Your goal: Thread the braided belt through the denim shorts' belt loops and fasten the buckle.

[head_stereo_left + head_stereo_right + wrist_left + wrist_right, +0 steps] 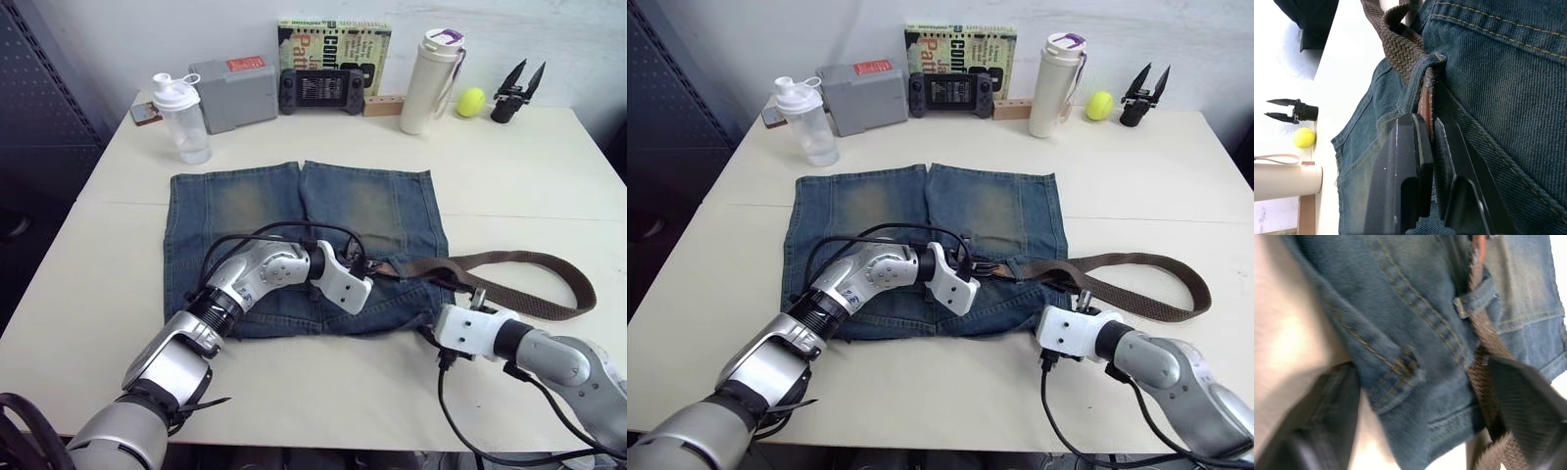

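Early stage — braided belt [529, 284] is thru one belt loop [1422, 81]; left claw [1429, 142] pinches its tip. Right claw [1415, 431] spread. Remaining loops + buckle fastening left.

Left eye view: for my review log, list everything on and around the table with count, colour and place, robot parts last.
denim shorts: 1, faded blue, flat at table centre
braided belt: 1, dark brown, threaded at the waistband, rest looping to the right
belt loop: 1, blue, belt through it
shaker bottle: 1, clear with white lid, back left
grey box: 1, red label, back
handheld game console: 1, black, back centre
book: 1, against the wall
tumbler: 1, cream, purple lid, back right
tennis ball: 1, yellow-green, back right
spare gripper: 1, black, back right
table: 1, cream
left end effector: shut on belt tip
right end effector: open beside the belt
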You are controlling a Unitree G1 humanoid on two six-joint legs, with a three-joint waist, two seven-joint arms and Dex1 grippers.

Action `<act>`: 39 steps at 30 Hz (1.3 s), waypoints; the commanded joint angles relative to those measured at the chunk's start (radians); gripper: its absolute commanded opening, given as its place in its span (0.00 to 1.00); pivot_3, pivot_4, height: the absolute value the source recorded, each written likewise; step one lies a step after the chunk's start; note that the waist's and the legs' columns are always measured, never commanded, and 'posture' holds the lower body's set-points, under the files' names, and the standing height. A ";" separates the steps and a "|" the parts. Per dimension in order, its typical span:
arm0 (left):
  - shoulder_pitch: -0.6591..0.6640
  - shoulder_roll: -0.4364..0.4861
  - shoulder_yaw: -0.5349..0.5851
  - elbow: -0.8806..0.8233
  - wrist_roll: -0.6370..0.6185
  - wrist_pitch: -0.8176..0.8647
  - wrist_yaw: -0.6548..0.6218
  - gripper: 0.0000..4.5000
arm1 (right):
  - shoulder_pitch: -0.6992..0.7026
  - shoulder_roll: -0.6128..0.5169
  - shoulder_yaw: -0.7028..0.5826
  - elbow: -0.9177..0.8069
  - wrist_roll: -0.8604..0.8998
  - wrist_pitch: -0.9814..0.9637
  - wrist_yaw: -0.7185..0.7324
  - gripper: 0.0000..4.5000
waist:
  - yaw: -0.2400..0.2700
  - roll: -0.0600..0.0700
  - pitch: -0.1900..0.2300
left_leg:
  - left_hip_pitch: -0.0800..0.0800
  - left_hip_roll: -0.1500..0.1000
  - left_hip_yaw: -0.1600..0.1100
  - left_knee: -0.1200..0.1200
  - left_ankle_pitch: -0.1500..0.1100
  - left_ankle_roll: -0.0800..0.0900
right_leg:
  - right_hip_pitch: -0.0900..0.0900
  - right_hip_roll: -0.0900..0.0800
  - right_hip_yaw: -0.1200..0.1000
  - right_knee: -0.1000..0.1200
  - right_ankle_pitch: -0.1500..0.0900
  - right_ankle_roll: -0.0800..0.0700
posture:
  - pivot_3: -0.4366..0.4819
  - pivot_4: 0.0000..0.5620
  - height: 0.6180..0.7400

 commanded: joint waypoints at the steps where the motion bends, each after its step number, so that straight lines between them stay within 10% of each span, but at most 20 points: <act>1: -0.011 -0.024 -0.033 0.003 0.022 -0.012 0.001 0.00 | 0.013 0.036 0.027 0.006 -0.047 0.047 0.023 0.46 | 0.000 0.000 0.000 | 0.000 0.000 -0.001 0.000 0.000 0.000 | 0.001 0.000 -0.001 -0.001 0.000 0.000 | 0.48 0.27 0.92; 6: -0.032 -0.053 -0.047 0.029 0.044 -0.015 0.022 0.00 | 0.003 0.081 0.032 -0.002 -0.073 0.078 0.047 0.01 | 0.002 0.000 0.000 | 0.001 -0.001 -0.006 0.001 0.000 0.000 | 0.007 0.000 -0.005 -0.005 0.000 0.001 | 0.48 0.27 0.92; 13: -0.068 -0.067 -0.047 0.030 0.037 -0.035 0.021 0.00 | -0.040 0.134 0.055 -0.001 -0.106 0.090 0.073 0.01 | -0.002 0.000 0.000 | 0.001 -0.001 -0.007 0.001 0.000 0.000 | 0.008 0.000 -0.006 -0.004 0.001 0.001 | 0.48 0.27 0.92; 30: 0.159 0.343 0.119 -0.321 -0.175 -0.144 -0.152 0.00 | -0.030 0.170 -0.026 0.038 -0.125 0.162 0.078 0.01 | -0.008 0.000 0.000 | 0.001 0.004 -0.016 0.001 0.000 0.000 | 0.007 0.000 -0.006 -0.004 0.001 0.001 | 0.48 0.27 0.92; 39: 0.150 0.276 0.151 -0.317 -0.098 -0.123 0.013 0.00 | 0.011 0.122 -0.149 0.065 -0.082 0.092 0.104 0.01 | 0.009 0.001 0.000 | -0.001 -0.005 -0.017 0.001 0.000 0.000 | 0.007 -0.003 -0.006 -0.005 0.001 0.002 | 0.48 0.27 0.92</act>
